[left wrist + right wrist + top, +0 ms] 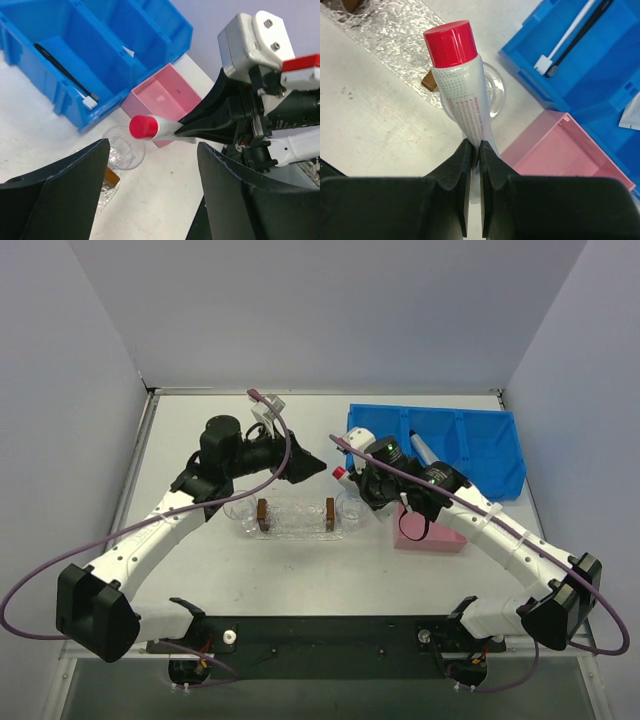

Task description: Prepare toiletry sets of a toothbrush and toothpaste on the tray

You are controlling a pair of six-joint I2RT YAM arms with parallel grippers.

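**Toothpaste Held Above the Surface Beside the Tray**

The toothpaste (462, 105), a white tube with a red cap (449, 42), was gripped around its body by the right gripper (475, 147), whose fingers were pressed together on it. The tube was held clear of the surface (300, 575), cap pointing away from the wrist, over a clear cup (494, 90) at the right end of the tray (295, 524).

The tray was laid flat between the two arms, and two small brown blocks (263, 513) were seen on it.

The left gripper (152, 145) was positioned near the red cap, its fingers spread wide apart and nothing held between them. No contact between them and the tube could be made out.

A white toothbrush (565, 37) and a black toothbrush (582, 31) were lying side by side in one compartment of the blue bin (480, 455). A pink box (432, 536) was placed just in front of the bin, under the right arm.
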